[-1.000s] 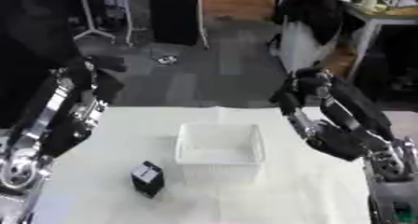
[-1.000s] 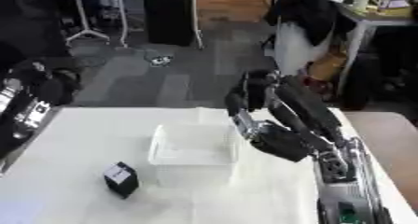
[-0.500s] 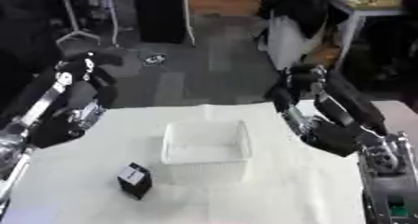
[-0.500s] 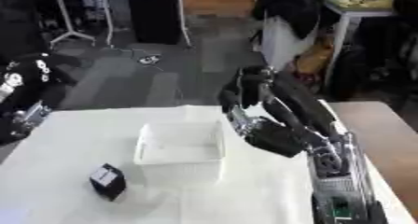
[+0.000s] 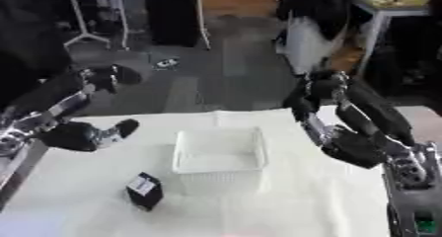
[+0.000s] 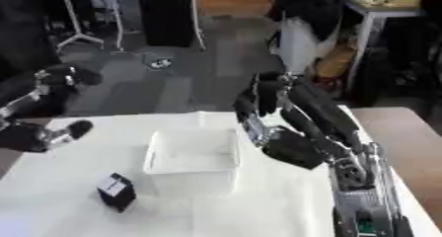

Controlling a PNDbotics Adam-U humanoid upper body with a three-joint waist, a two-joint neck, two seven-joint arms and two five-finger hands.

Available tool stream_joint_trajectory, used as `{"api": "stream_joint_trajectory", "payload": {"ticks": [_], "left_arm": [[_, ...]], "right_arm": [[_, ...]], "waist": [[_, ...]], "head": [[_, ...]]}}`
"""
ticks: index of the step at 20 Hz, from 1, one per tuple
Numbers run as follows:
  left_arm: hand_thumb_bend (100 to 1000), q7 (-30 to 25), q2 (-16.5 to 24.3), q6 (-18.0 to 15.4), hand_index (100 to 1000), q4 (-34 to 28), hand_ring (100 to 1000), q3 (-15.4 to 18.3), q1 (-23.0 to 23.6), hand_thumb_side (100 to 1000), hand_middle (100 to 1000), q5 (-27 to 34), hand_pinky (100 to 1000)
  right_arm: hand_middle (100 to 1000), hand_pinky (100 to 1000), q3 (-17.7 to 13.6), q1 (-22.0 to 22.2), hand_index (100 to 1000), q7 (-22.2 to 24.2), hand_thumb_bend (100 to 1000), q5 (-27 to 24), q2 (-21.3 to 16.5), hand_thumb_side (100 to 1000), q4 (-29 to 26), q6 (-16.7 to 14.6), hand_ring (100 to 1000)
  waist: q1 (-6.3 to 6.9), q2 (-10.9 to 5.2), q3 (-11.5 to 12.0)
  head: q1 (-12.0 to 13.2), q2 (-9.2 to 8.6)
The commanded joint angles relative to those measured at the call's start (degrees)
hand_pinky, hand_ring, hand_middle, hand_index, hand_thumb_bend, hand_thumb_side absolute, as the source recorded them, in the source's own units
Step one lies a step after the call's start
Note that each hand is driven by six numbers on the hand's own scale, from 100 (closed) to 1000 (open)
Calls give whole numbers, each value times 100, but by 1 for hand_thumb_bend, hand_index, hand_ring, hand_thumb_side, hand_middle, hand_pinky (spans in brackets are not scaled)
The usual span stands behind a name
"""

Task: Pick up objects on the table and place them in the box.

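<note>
In the middle of the frame, on the white table (image 5: 285, 201), we are looking down at a white box (image 5: 217, 156) standing open to the top, with nothing that we can make out inside it. Toward the lower left of the frame, well apart from the box's near left corner, a small black object (image 5: 144, 190) with a pale patch on its upper face is sitting on the table, touched by neither hand.

At the left of the frame our left hand (image 5: 82, 135) is hanging over the table's left edge, above the black object and to the left of the box. Its fingers are reaching loosely toward the box with one dark fingertip (image 5: 126, 126) out in front, and it is holding nothing. The arm behind it is running out toward the left edge of the frame.

At the right of the frame our right hand (image 5: 345, 144) is hovering high above the table to the right of the box without touching it. Its fingers (image 5: 313, 90) are curled down toward the table, and the hand is empty. Its forearm is running down into the lower right corner.

Beyond the table's far edge, a grey floor (image 5: 207, 78) is filling the upper part of the frame.
</note>
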Motion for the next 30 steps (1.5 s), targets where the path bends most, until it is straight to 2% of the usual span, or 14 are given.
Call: {"api": "stream_joint_trajectory", "payload": {"ticks": [1,2,3,4,5,6,12,14,15,16,17,19,22,30], "left_arm": [[459,-316,276,-335,885,246,852,-117,-261,780,910,-566,999],[397,-462,297,-447,898,326,808,-204,-377,797,883,-782,880],[466,-431,275,-494,878,365,865,-175,-383,786,914,-840,1000],[442,-634,327,-625,893,470,830,-338,-530,775,898,-1095,938],[474,-645,296,-690,877,525,873,-334,-568,791,912,-1190,1000],[447,-748,285,-780,890,626,838,-410,-669,778,903,-1348,962],[467,-1376,169,-1266,877,1257,866,-843,-1082,787,913,-2003,1000],[467,-1663,85,-1448,892,1528,822,-1005,-1190,841,858,-2150,950],[459,-1637,51,-1459,892,1547,818,-888,-1245,851,853,-2110,914],[480,-1562,58,-1459,878,1530,876,-833,-1260,791,909,-2094,1000],[480,-1494,77,-1456,884,1501,869,-814,-1265,800,905,-2106,1000],[471,-1767,6,-1627,894,1730,834,-1079,-1269,830,873,-2221,1000],[445,-2107,-117,-1842,898,2028,805,-1239,-1334,878,845,-2286,880],[450,-2280,-133,-2166,912,2229,813,-1534,-1201,887,852,-2176,881]], "right_arm": [[498,392,10,-53,628,31,100,-29,-37,1000,-86,-15,412],[498,391,14,-50,628,38,100,-31,-36,1000,-84,-20,412],[498,392,9,-49,628,37,100,-30,-40,1000,-83,-19,412],[498,392,25,-46,628,48,100,-30,-40,1000,-82,-34,412],[498,392,20,-44,628,49,100,-28,-41,1000,-81,-36,413],[498,392,25,-42,628,54,100,-31,-39,1000,-78,-38,412],[498,392,48,-32,628,80,100,-45,-26,1000,-86,-47,412],[498,392,58,-32,629,90,100,-52,-18,1000,-91,-52,412],[498,392,47,-28,628,90,100,-50,-23,1000,-92,-46,412],[498,392,43,-27,628,89,100,-49,-25,1000,-94,-43,412],[498,392,42,-28,628,88,100,-49,-27,1000,-94,-41,412],[498,392,58,-31,629,96,100,-55,-11,1000,-101,-49,412],[498,392,63,-30,628,106,100,-60,-2,1000,-111,-50,412],[498,392,68,-37,628,122,100,-67,-6,1000,-118,-45,413]], "waist": [[9,-71,-6],[9,-73,-7],[11,-74,-2],[21,-79,-16],[22,-79,-11],[21,-81,-14],[48,-88,-43],[59,-87,-60],[48,-91,-38],[45,-93,-33],[47,-92,-32],[59,-86,-64],[65,-84,-75],[68,-80,-88]], "head": [[50,-43],[54,-50],[57,-46],[73,-54],[70,-64],[69,-75],[110,-126],[122,-136],[96,-134],[91,-139],[97,-145],[114,-141],[100,-122],[31,-77]]}}
